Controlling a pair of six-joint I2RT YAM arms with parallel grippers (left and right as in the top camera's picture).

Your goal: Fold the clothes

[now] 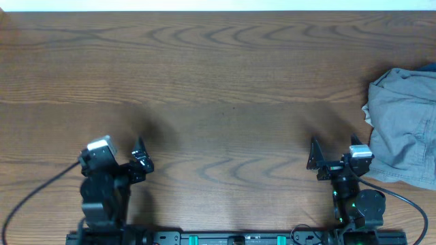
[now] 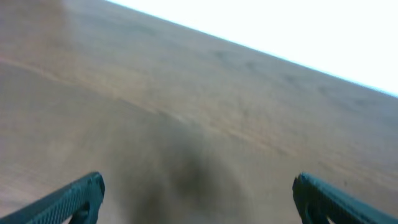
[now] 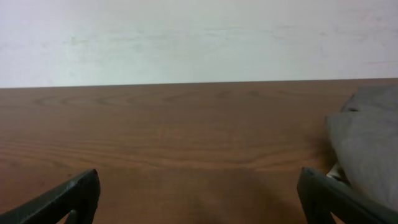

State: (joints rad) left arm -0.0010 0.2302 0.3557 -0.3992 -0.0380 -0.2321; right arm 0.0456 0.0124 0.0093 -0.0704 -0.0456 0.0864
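The grey shorts lie crumpled at the table's right edge, partly cut off by the frame. They also show in the right wrist view at the right. My right gripper is open and empty, just left of the shorts and not touching them. In its wrist view the fingers stand wide apart over bare wood. My left gripper is open and empty at the front left, far from the shorts. Its wrist view is blurred and shows only wood and the white beyond the table's edge.
The wooden table spreads between and beyond the two arms. Its far edge meets a white wall. A dark blue bit shows behind the shorts at the right edge. Cables run from both arm bases at the front.
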